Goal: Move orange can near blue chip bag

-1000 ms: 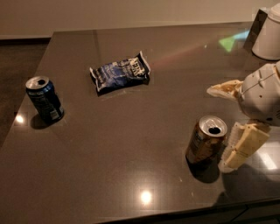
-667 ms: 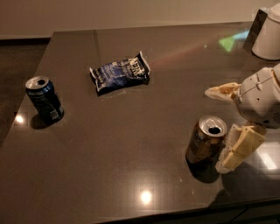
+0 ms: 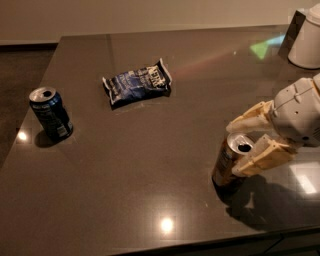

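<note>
The one camera looks down at a steep slant from above the near edge of the dark table (image 3: 150,165), facing across it toward the far wall (image 3: 150,15). It stands close enough that the tabletop fills the view. The gripper (image 3: 233,148) comes in from the right edge, near the front, its fingers spread either side of the orange can (image 3: 227,167).

The gripper (image 3: 235,148) hangs at the top of the orange can (image 3: 226,167), reaching in from the can's right, with its bulky white wrist (image 3: 300,117) farther right. Its two cream fingers (image 3: 260,156) are spread, one behind the can's rim and one in front; whether they touch it cannot be told.
</note>
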`<state>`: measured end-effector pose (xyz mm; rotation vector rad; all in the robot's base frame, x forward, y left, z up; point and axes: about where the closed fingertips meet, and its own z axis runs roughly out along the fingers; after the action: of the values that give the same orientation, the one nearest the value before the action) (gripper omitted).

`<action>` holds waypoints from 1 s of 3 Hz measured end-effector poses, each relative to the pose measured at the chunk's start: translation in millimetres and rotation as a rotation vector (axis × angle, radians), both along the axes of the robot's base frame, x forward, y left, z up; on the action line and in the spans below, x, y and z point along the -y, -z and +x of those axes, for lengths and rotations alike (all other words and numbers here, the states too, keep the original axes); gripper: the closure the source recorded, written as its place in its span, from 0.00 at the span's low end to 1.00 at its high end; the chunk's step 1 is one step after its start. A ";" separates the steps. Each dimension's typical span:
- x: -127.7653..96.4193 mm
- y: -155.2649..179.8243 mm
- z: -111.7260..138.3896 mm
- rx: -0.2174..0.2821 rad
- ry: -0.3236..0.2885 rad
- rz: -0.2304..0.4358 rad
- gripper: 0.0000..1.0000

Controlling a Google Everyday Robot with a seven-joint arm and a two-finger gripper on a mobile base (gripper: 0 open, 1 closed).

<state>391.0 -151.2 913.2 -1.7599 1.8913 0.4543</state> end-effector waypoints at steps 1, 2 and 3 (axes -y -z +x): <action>-2.3 -3.3 -1.6 -0.010 -0.012 0.022 0.61; -9.1 -14.2 6.4 -0.004 -0.011 0.034 0.83; -21.9 -26.7 29.2 -0.001 0.011 0.034 1.00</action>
<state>420.2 -129.3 939.9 -1.7266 1.8825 0.4806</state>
